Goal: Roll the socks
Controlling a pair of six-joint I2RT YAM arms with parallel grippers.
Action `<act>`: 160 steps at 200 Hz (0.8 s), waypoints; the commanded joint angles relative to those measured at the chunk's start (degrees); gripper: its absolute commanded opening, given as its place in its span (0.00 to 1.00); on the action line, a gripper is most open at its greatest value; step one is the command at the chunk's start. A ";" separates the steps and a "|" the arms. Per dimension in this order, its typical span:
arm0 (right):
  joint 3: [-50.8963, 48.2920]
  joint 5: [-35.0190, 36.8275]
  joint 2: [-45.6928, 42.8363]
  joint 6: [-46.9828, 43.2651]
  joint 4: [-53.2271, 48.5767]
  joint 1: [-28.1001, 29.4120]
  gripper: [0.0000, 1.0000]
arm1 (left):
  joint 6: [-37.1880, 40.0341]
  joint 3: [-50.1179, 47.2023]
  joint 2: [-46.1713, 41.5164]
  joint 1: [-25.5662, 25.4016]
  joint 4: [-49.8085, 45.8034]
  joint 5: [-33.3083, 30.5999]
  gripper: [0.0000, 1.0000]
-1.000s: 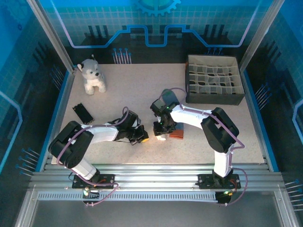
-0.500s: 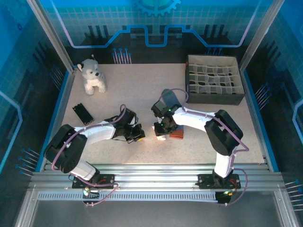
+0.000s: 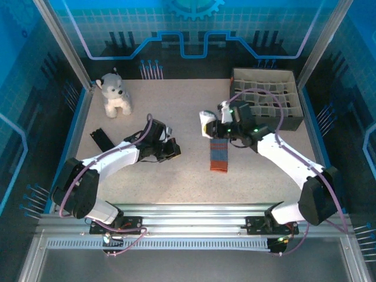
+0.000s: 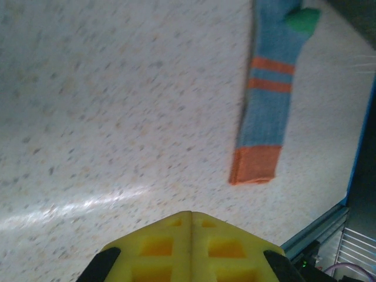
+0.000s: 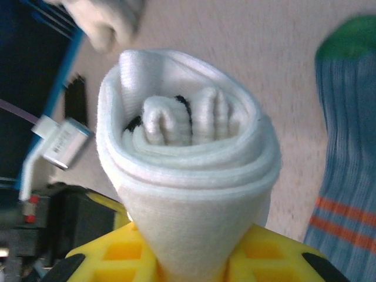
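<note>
Roll of white sock (image 5: pixel 188 170) hides tips of right claw (image 5: pixel 191 258) gripping it; left claw (image 4: pixel 191 232) clenched empty

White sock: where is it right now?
In the top view, right of centre: the white sock is rolled up in the right gripper, at the far end of the flat striped sock, left of the divider box.

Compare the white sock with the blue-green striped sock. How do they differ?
The white sock is rolled into a tight bundle; the blue-green sock lies flat, unrolled. The white sock is clamped in the right gripper; the blue-green one rests free on the table. Both are fabric socks.
</note>
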 commanded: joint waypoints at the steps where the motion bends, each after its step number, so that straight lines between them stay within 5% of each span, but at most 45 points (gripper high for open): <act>1: 0.28 -13.01 -2.14 -5.43 7.59 -3.43 0.02 | 3.93 4.01 1.95 0.51 0.61 2.25 0.00; 45: -6.42 -22.37 -8.96 -21.43 22.28 -7.30 0.06 | 6.87 10.75 7.83 0.55 7.03 7.03 0.02; 68: -15.02 -16.32 -13.72 -26.89 36.62 -7.74 0.05 | 8.72 15.67 11.12 0.51 6.88 7.77 0.02; 125: -20.17 -0.65 -12.15 -27.55 46.86 -15.58 0.04 | 9.06 33.79 25.33 -0.31 4.18 8.05 0.05; 160: -17.76 5.73 -6.26 -31.22 47.74 -18.30 0.04 | 11.84 52.68 36.45 -3.01 -2.26 3.97 0.16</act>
